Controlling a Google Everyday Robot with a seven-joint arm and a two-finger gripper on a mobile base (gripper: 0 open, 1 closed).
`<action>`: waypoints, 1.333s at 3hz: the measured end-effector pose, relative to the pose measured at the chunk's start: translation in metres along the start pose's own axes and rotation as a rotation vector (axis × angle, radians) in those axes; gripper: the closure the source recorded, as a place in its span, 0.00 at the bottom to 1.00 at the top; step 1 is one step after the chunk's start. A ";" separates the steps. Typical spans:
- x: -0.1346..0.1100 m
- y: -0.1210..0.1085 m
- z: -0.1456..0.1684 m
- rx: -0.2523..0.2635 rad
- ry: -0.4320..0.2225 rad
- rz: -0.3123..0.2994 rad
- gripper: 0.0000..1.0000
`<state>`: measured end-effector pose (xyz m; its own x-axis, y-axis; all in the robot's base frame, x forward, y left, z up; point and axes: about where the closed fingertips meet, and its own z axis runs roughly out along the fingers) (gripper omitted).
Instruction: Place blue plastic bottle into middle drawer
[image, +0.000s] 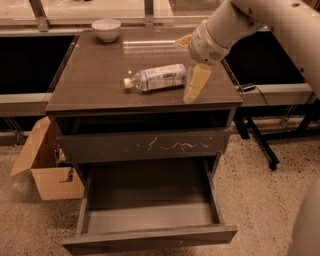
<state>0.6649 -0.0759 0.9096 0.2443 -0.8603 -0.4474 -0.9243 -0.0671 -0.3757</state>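
Observation:
The blue plastic bottle (159, 77) lies on its side on the cabinet top (100, 85), white cap pointing left. My gripper (193, 89) hangs down just right of the bottle's base, close beside it and low over the top, with nothing in it. The middle drawer (150, 239) is pulled open below, with a plain front panel and a bare lighter grey floor.
A white bowl (106, 29) stands at the back left of the top. The drawer with pale scratch marks (150, 145) is shut above the open one. An open cardboard box (47, 167) sits on the floor to the left. A black stand (260, 145) is on the right.

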 end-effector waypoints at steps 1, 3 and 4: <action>-0.006 -0.013 0.021 -0.018 -0.056 0.000 0.00; -0.017 -0.044 0.144 -0.050 -0.032 0.017 0.00; -0.020 -0.042 0.141 -0.044 -0.029 0.022 0.27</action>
<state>0.7402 0.0151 0.8197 0.2313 -0.8467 -0.4791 -0.9416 -0.0709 -0.3291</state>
